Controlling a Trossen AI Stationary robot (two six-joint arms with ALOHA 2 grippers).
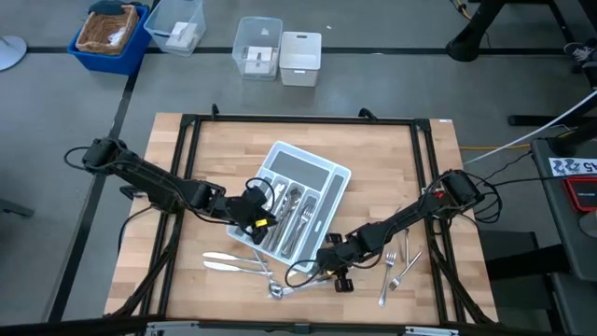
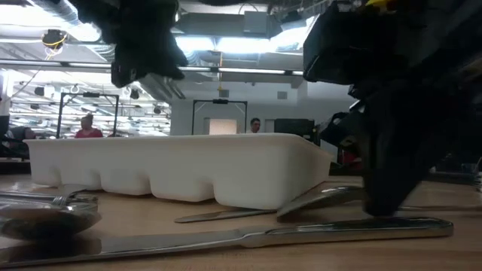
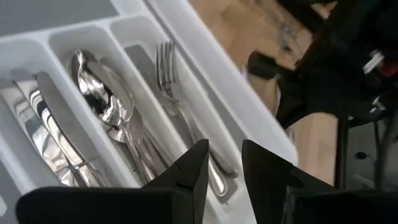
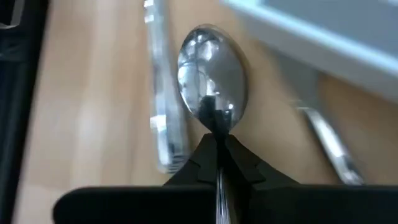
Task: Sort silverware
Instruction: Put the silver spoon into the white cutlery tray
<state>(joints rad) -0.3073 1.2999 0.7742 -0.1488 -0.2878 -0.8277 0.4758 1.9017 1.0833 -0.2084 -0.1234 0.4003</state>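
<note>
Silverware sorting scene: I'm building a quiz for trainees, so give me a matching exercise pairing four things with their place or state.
Things:
1. right gripper
2. left gripper
3. cutlery tray
4. loose forks

Places or states:
A. lying on the table's right side, beside the right arm
B. shut on the neck of a spoon near the table's front edge
C. open, over the compartments that hold spoons and forks
D. set at an angle in the middle of the table

Pairs: 1-B, 2-C, 3-D, 4-A
</note>
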